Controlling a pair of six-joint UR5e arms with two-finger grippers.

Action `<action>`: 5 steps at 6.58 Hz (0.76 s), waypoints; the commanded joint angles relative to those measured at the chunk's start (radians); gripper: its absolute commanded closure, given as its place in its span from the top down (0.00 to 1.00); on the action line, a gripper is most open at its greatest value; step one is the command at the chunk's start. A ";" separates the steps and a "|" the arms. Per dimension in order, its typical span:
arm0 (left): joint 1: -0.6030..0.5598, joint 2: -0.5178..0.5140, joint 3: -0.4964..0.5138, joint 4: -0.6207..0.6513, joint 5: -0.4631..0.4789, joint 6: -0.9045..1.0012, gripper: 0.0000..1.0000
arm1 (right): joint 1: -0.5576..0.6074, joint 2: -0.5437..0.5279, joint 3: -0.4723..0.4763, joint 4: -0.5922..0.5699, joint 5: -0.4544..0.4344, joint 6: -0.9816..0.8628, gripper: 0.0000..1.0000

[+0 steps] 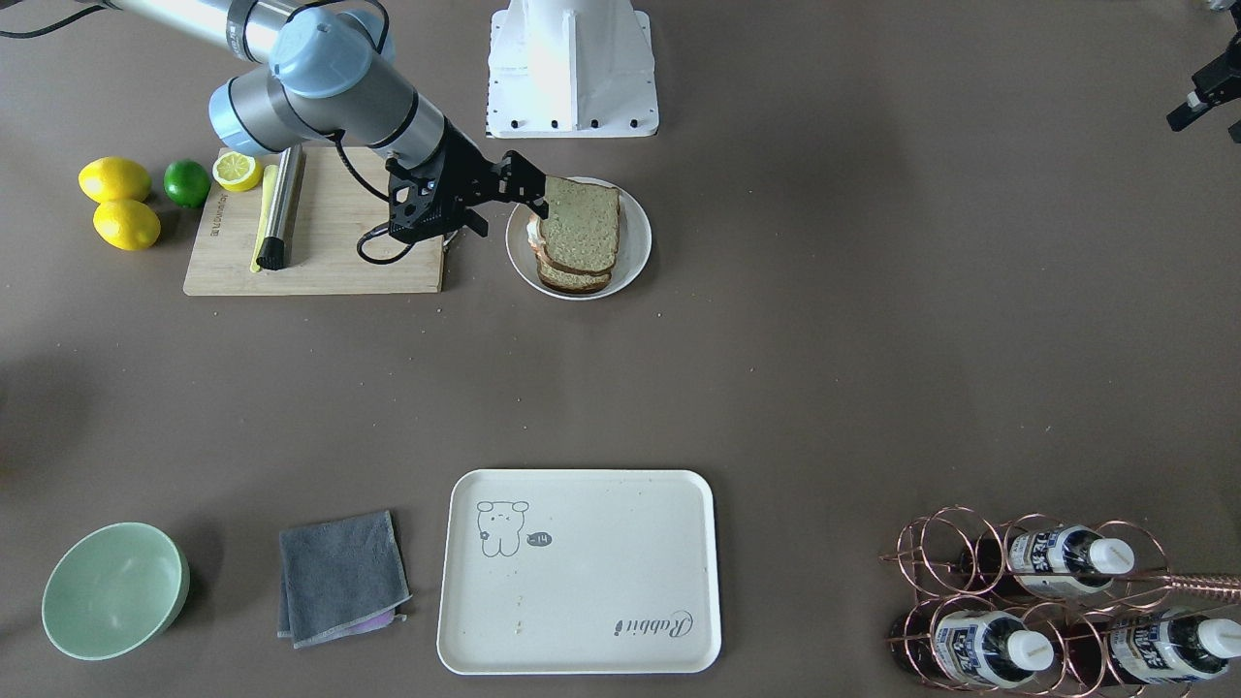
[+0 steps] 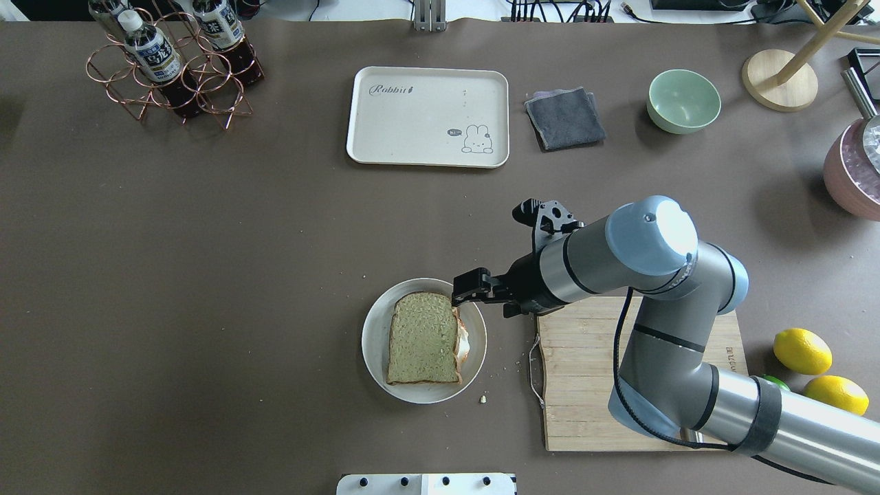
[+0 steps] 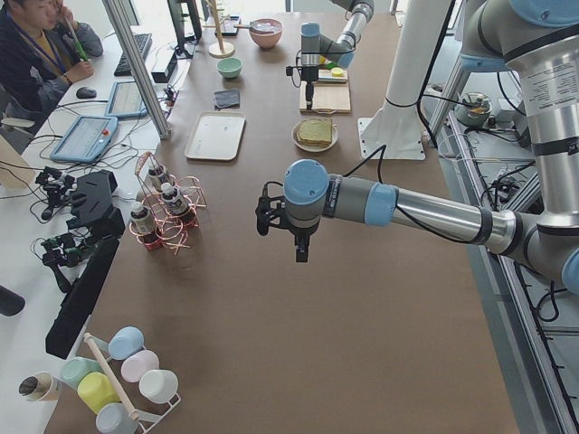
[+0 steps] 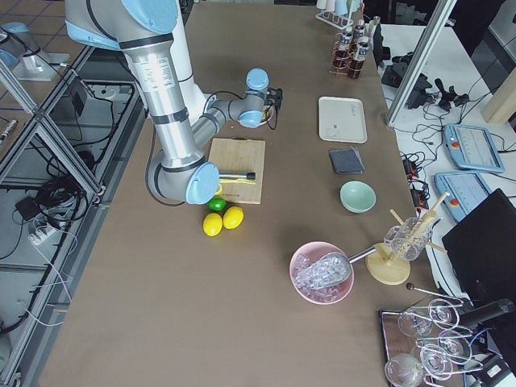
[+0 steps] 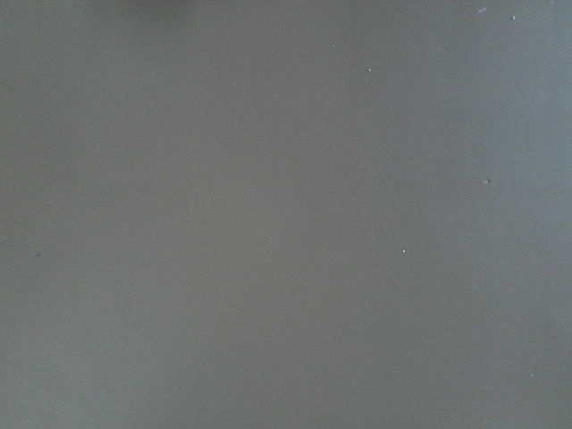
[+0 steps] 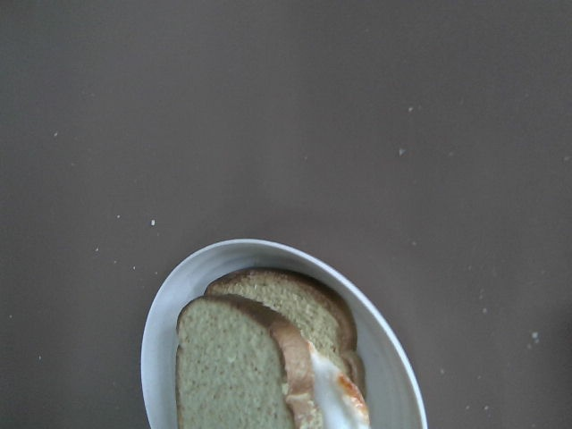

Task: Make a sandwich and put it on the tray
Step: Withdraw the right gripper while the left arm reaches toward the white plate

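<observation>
The sandwich [image 1: 578, 236] lies on a round white plate [image 1: 635, 244]: two brown-crusted slices with egg white showing at the side, also seen in the overhead view [image 2: 425, 338] and the right wrist view [image 6: 268, 357]. My right gripper [image 1: 535, 201] is at the top slice's corner nearest the cutting board. It is open by that slice, which sits tilted and offset over the lower one. The cream tray [image 1: 601, 591] lies empty across the table from the plate. My left gripper [image 1: 1188, 111] hangs over bare table far from the plate. Its jaws are open.
A wooden cutting board [image 1: 320, 247] with a metal-handled tool sits under my right arm. Lemons [image 1: 114, 180] and a lime [image 1: 187, 182] lie beside it. A green bowl [image 1: 114, 589], grey cloth [image 1: 341, 577] and copper bottle rack [image 1: 1047, 601] flank the tray.
</observation>
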 commanded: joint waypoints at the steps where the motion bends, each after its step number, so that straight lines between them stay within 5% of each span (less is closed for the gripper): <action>1: 0.189 -0.017 -0.003 -0.306 -0.004 -0.399 0.98 | 0.135 -0.052 0.008 0.000 0.142 -0.019 1.00; 5: 0.594 -0.295 0.008 -0.384 0.296 -0.863 0.98 | 0.323 -0.230 0.028 0.000 0.296 -0.275 1.00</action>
